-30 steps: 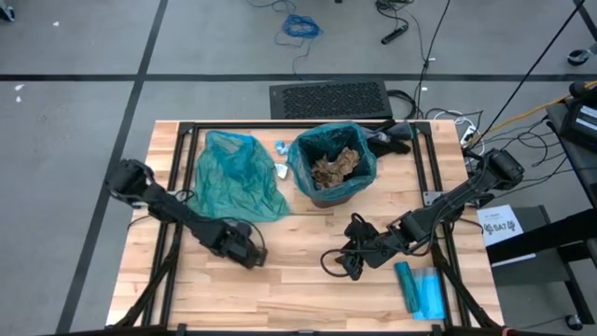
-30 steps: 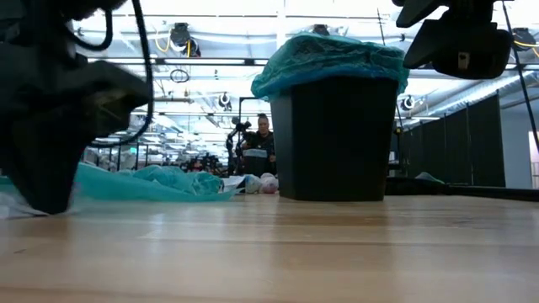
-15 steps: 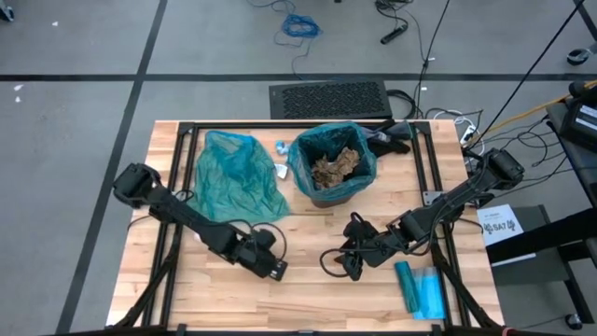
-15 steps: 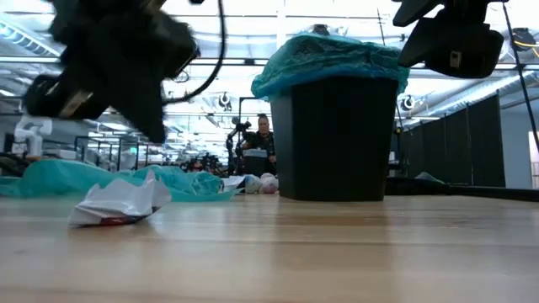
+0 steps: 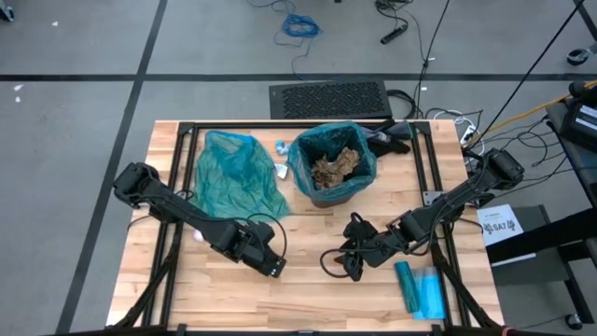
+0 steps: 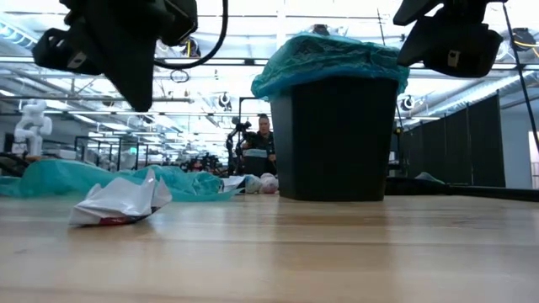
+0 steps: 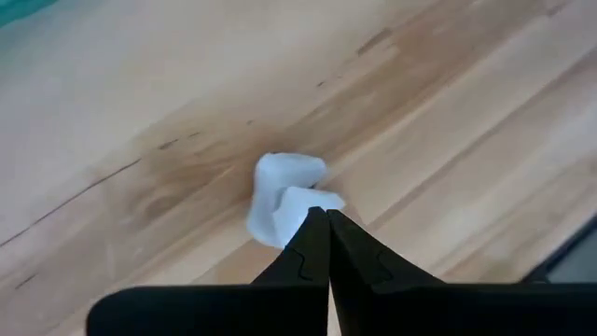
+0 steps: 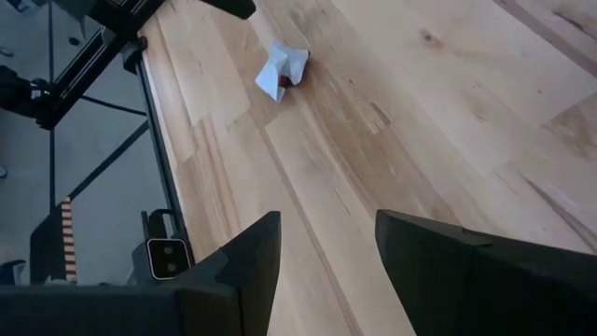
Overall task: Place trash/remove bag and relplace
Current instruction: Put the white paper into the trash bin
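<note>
Trash wad [image 6: 120,202], white paper, lies loose on the table.

High view: left gripper [image 5: 271,266] sits at 7 o'clock from the lined bin [image 5: 333,166]; you'll find the wad hidden.

Low view: wad below the left gripper, untouched.

Left wrist view: jaws pinched empty, wad just ahead.

Right wrist view: right gripper [image 8: 322,243] wide, farther off.

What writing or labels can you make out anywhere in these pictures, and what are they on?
White card beside the table's right edge: dark print and a small logo, too small to read.
Crumpled white wad on the table: a red mark along its lower edge, no legible letters.
Nothing else in any view carries readable text.
</note>
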You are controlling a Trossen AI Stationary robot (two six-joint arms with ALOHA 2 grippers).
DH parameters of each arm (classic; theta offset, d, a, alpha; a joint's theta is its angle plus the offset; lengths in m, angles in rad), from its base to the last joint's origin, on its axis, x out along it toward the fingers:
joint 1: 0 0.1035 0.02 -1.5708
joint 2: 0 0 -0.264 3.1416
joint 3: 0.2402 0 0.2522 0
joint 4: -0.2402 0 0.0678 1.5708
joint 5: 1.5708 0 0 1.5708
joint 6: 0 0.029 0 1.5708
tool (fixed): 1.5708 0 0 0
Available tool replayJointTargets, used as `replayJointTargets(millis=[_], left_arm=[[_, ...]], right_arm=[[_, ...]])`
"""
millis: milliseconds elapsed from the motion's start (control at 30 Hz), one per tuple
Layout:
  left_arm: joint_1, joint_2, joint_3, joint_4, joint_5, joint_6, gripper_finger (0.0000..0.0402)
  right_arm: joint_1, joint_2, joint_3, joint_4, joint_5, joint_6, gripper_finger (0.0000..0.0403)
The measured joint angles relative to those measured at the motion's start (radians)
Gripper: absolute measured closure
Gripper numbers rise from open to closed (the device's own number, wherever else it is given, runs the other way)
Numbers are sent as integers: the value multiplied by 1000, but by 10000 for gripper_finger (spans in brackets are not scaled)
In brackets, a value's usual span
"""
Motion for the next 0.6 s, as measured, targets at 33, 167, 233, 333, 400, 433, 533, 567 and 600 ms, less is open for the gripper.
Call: replayJointTargets(millis=[33,167,233,333,400,433,533,567,600], left_arm=[[1,0,0,-7,0,-4,394],[2,1,0,-13,29,14,363],[1,1,0,-14,34,18,342],[6,1,0,-13,47,18,308],[12,1,0,-13,58,17,287],[14,6,0,-13,59,17,278],[21,33,0,-12,59,17,259],[20,48,0,-10,59,10,256],[20,66,0,-11,61,-9,255]], right_arm=[[0,0,0,0,0,0,234],[0,0,0,2,-1,-4,234],[0,0,0,4,-3,-7,234],[0,0,0,4,-3,-7,234],[1,0,0,4,-3,-7,234],[1,0,0,4,-3,-7,234],[1,0,0,4,-6,-8,234],[1,0,0,4,-7,-7,234],[1,0,0,5,-9,-7,234]])
